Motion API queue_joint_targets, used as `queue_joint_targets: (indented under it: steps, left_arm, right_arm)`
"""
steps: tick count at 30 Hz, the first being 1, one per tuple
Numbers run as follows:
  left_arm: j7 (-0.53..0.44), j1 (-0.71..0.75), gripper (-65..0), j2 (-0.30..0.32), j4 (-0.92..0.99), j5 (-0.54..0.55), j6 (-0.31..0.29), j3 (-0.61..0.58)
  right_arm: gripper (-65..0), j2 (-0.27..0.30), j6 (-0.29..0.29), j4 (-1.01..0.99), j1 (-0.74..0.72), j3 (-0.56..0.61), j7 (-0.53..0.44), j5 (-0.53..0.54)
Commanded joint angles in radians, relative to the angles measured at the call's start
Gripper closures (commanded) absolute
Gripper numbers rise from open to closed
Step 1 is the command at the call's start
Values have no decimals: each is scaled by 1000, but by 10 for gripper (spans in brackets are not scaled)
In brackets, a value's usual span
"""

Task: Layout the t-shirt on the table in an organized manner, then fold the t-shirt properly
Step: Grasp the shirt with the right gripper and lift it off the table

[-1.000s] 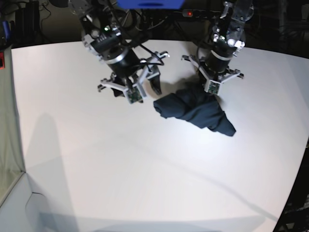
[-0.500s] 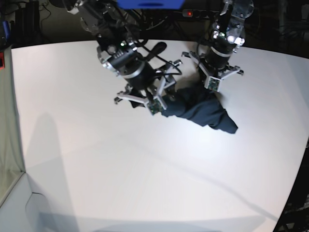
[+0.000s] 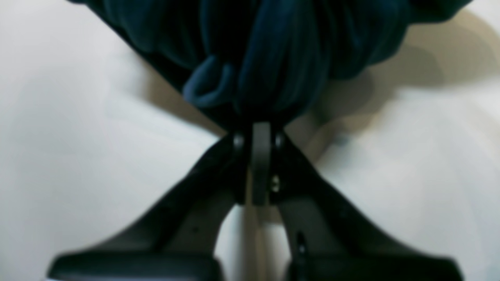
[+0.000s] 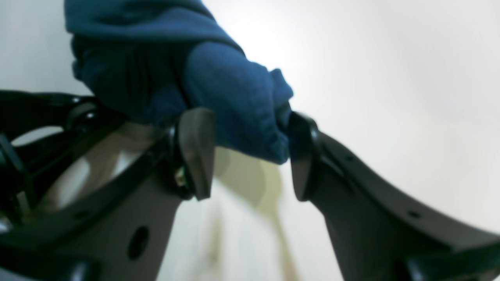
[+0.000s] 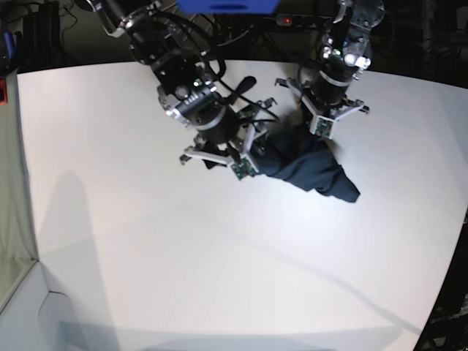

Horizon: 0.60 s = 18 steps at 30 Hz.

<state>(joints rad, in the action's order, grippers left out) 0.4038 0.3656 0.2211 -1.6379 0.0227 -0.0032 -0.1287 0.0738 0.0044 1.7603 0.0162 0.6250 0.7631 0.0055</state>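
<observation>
The dark navy t-shirt (image 5: 314, 172) lies bunched in a lump on the white table (image 5: 183, 241), right of centre toward the back. My left gripper (image 5: 322, 130) stands over the lump's far end. In the left wrist view it (image 3: 261, 130) is shut on a gathered fold of the t-shirt (image 3: 273, 50). My right gripper (image 5: 245, 162) is at the lump's left end. In the right wrist view it (image 4: 250, 156) is open, with a rolled wad of the t-shirt (image 4: 218, 89) between its fingertips (image 4: 197, 152).
A grey-green panel (image 5: 11, 190) borders the table on the left. Dark equipment and cables stand behind the far edge. The table's curved edge runs down the right side (image 5: 446, 278).
My right arm has swung right and toward the shirt, bringing its open jaws around the lump's left end. The left gripper has kept its grip and hardly moved.
</observation>
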Motion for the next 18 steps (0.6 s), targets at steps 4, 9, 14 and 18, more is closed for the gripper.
queue_joint_targets:
  steps: [4, 9, 14, 18]
  left_arm:
    - [-3, -1, -7, 4, -9, -2, 2, 2]
    - [-3, -3, -7, 4, -9, -2, 2, 2]
    - [-3, -4, -7, 4, -9, -2, 2, 2]
    - [-3, 0, -7, 5, -9, -2, 2, 11]
  right_arm:
    - [-305, -19, 3, -3, -29, 0, -26, 0]
    - [-202, -47, 3, -64, -42, 2, -26, 0]
    - [0, -53, 3, -83, -49, 2, -26, 0]
    - [0, -45, 3, -72, -54, -27, -26, -2]
